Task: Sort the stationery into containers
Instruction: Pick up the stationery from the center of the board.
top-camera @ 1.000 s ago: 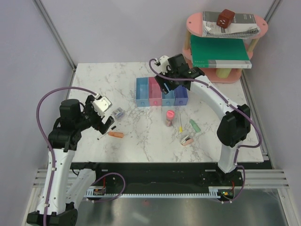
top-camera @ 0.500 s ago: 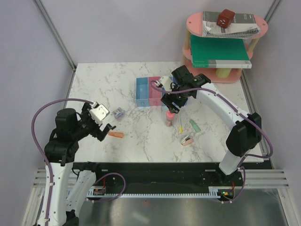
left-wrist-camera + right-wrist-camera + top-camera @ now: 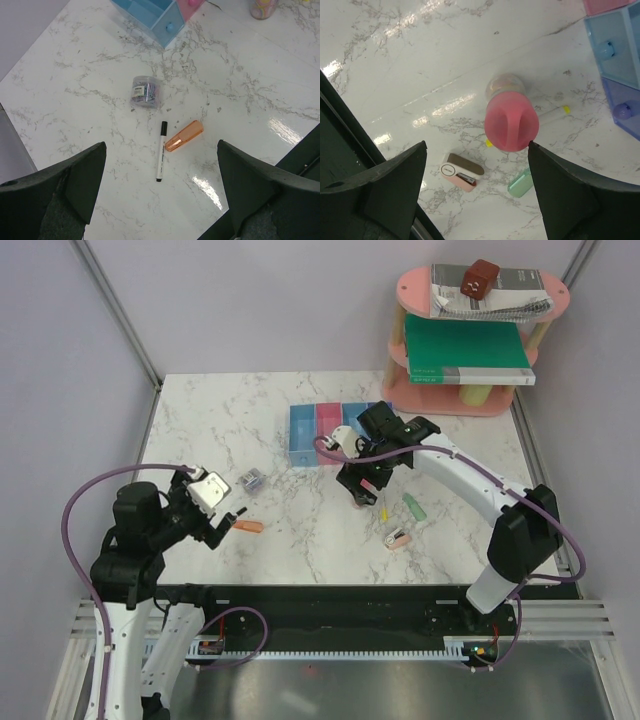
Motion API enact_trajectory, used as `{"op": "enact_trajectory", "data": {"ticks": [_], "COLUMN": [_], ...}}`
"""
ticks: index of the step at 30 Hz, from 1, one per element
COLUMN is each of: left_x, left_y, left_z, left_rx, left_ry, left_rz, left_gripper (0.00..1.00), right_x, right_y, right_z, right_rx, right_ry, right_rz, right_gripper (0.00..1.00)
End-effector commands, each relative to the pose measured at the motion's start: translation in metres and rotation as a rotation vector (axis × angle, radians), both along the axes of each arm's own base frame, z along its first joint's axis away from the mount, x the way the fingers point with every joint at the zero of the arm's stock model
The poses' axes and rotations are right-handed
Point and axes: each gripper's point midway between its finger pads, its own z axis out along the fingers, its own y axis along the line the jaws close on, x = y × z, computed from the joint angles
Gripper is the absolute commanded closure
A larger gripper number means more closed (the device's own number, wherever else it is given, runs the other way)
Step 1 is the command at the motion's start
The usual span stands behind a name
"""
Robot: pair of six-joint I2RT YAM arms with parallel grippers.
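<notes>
Starting nearest the arm bases, I am seeing the left gripper [image 3: 226, 519] hanging over the near left part of the table [image 3: 220, 420], jaws spread wide with nothing between them. In its wrist view the black pen [image 3: 160, 158] and the orange stick [image 3: 184, 136] are lying on the marble below the gap between the fingers, the stick's end just beside the pen's cap. The clear tub of small clips is sitting a little farther out, apart from both.

Farther in and to the right, the right gripper [image 3: 360, 483] is hovering with jaws apart over the pink cylinder [image 3: 511, 124]. The cylinder is standing upright between the fingers, closer to one; I cannot tell whether it is touching. The peach stapler [image 3: 461, 172] and the green cap-shaped piece [image 3: 520, 183] are lying on the nearer side of the cylinder. The thin yellow pen [image 3: 565, 108] is lying just beside its base.

Beyond them the containers [image 3: 302, 455] are sitting in their row, the right arm covering the row's right end in the top view. Farthest back, the pink shelf [image 3: 430, 400] is standing at the right rear corner.
</notes>
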Motion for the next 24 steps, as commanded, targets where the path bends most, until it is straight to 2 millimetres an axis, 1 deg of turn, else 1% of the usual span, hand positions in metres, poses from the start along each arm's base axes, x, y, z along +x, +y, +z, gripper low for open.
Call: {"op": "enact_trajectory", "data": {"ticks": [1, 3, 5, 10, 12, 14, 16, 17, 18, 24], "left_x": [-0.005, -0.006, -0.008, -0.01, -0.01, -0.011, -0.011, -0.012, -0.012, -0.013], "left_y": [0.001, 0.001, 0.002, 0.003, 0.004, 0.004, 0.003, 0.003, 0.003, 0.004], "left_z": [0.0, 0.0, -0.001, -0.004, -0.004, -0.006, -0.007, -0.007, -0.007, -0.005], "left_rx": [-0.015, -0.014, -0.01, 0.003, 0.007, 0.008, 0.006, 0.004, 0.005, 0.009], "left_ry": [0.002, -0.002, -0.009, -0.014, -0.019, -0.015, -0.015, -0.014, -0.014, -0.028], "left_rz": [0.019, 0.018, 0.018, 0.017, 0.017, 0.014, 0.014, 0.013, 0.011, 0.015], "left_gripper": [0.02, 0.02, 0.02, 0.02, 0.02, 0.01, 0.02, 0.02, 0.01, 0.01], "right_x": [0.02, 0.027, 0.031, 0.034, 0.036, 0.039, 0.041, 0.042, 0.042, 0.041], "right_y": [0.017, 0.02, 0.02, 0.016, 0.015, 0.013, 0.012, 0.012, 0.013, 0.009], "right_z": [0.006, 0.006, 0.001, -0.015, -0.019, -0.022, -0.026, -0.027, -0.028, -0.033], "right_rx": [0.038, 0.044, 0.029, -0.012, -0.022, -0.038, -0.049, -0.051, -0.052, -0.068], "right_ry": [-0.086, -0.106, -0.107, -0.099, -0.107, -0.112, -0.11, -0.109, -0.106, -0.096], "right_rz": [-0.026, -0.037, -0.052, -0.052, -0.057, -0.069, -0.075, -0.079, -0.079, -0.089], "right_gripper": [0.09, 0.09, 0.1, 0.09, 0.09, 0.11, 0.16, 0.21, 0.23, 0.28]}}
